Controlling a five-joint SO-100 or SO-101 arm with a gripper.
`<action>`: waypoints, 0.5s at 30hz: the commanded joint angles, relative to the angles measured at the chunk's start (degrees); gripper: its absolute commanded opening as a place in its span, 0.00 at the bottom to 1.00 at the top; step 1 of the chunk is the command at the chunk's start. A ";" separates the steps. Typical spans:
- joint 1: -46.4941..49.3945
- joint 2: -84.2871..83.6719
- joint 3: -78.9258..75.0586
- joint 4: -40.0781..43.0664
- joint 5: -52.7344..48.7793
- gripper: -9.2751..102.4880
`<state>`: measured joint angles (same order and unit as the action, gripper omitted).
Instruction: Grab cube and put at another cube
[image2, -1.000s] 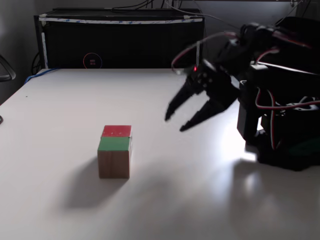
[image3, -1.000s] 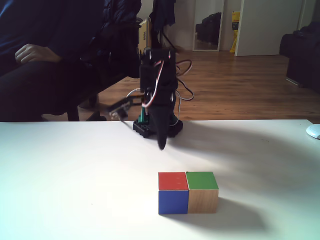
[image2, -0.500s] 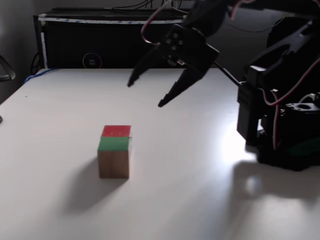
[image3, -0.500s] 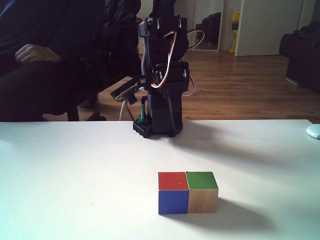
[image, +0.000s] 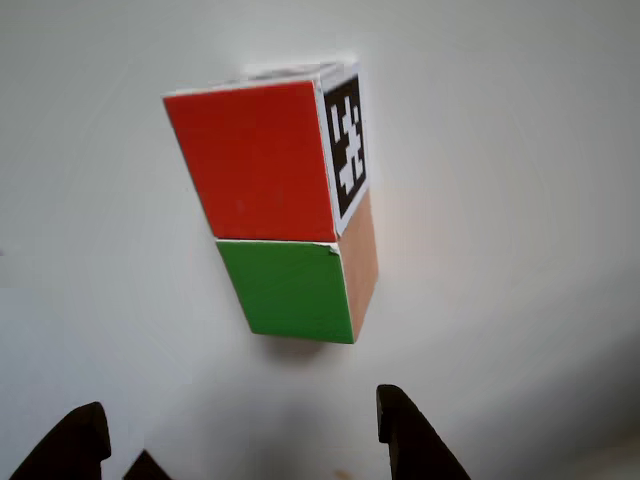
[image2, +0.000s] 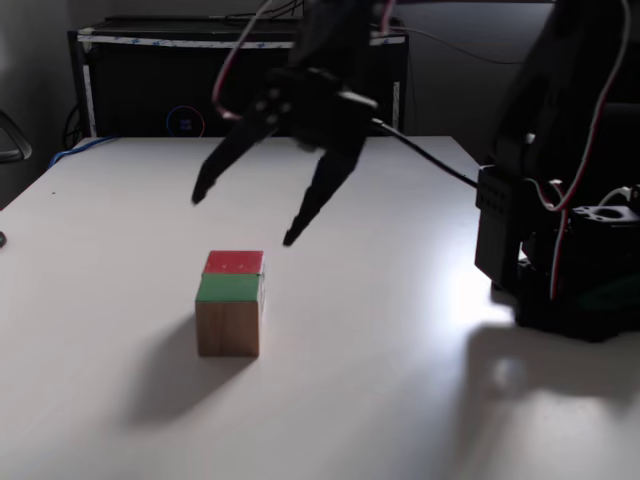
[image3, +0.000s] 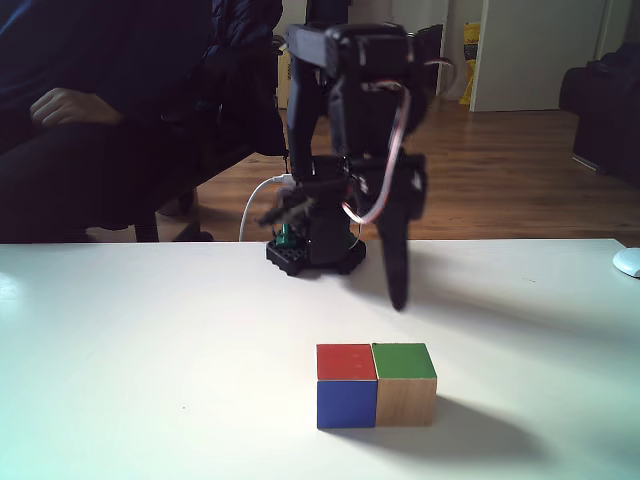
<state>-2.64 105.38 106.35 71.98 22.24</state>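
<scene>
A white table (image2: 420, 400) fills the foreground in both fixed views; one shows a long black cabinet (image2: 240, 85) behind it, the other a wood-floored room with a seated person's hand (image3: 62, 104) at the left edge. The single black arm (image3: 350, 150) rises from its base at the table's far edge in that view. Its gripper (image2: 243, 217) hangs above the table with its two fingers spread wide, holding nothing. Two cubes sit touching, side by side: the cube (image: 290, 290), green on top with wood sides, and another cube (image: 255, 160), red on top, with a blue face and a black-and-white marker pattern. No writing is readable.
</scene>
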 joint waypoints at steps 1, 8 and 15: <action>-2.37 -7.21 -8.53 2.55 2.29 0.45; -4.75 -19.95 -18.46 7.03 5.27 0.49; -4.83 -25.31 -22.50 8.88 6.94 0.49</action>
<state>-7.47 80.42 87.19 79.98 29.00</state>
